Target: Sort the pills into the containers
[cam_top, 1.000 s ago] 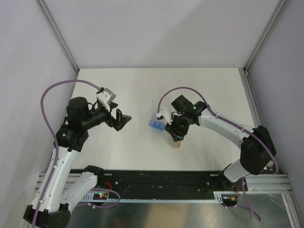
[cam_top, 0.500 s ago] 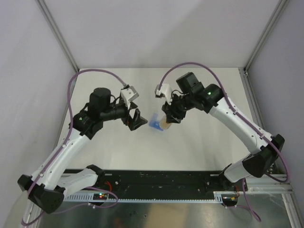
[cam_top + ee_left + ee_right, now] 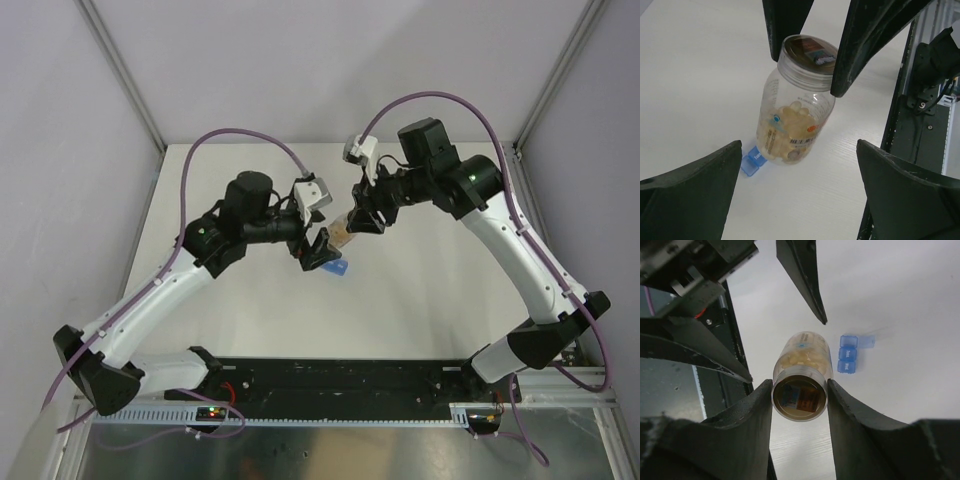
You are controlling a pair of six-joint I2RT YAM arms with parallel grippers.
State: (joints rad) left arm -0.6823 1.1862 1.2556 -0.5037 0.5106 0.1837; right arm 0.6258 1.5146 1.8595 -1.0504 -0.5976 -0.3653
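While the right gripper (image 3: 800, 392) clamps the grey screw cap (image 3: 807, 62) of the pill bottle (image 3: 795, 117), I see clear plastic with pale yellow pills (image 3: 792, 112) heaped toward its lower end (its base is well clear of the table). The light-blue pill box (image 3: 848, 354) lies flat on the white table (image 3: 440, 300) well below the bottle's base, a short strip of square compartments with one lid flipped up. My left gripper (image 3: 316, 249) hangs close to the bottle, jaws spread wide, gripping nothing. Bare table runs toward the right and far edges; the black rail (image 3: 340, 380) bounds the near side
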